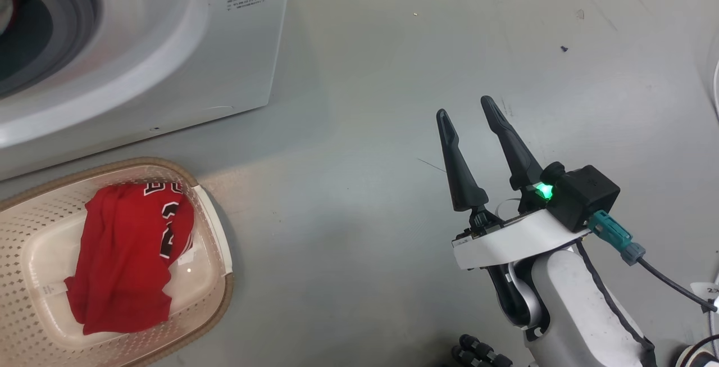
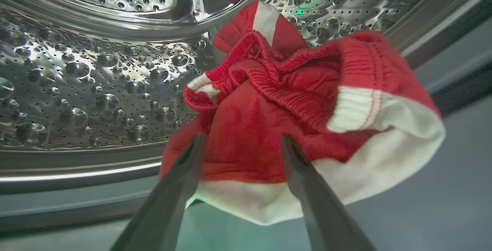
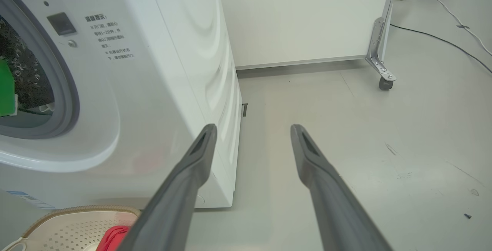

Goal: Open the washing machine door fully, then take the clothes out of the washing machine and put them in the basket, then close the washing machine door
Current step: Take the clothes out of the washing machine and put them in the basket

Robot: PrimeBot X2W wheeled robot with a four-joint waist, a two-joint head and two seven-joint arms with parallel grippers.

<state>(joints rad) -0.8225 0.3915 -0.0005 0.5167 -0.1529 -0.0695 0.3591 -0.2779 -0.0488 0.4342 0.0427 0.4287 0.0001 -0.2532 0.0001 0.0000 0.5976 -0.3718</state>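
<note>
Your left tool (image 2: 242, 143) stands wide open inside the washing machine (image 1: 236, 63) drum, fingertips at a red garment (image 2: 269, 101), gripping nothing. Your right tool (image 1: 464, 107) hangs open, empty. 1 red jersey (image 1: 126, 254) lies in the basket (image 1: 226, 294).

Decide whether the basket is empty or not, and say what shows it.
Not empty. A red jersey with black-and-white numbers lies crumpled on the floor of the basket, inside its brown rim.
</note>
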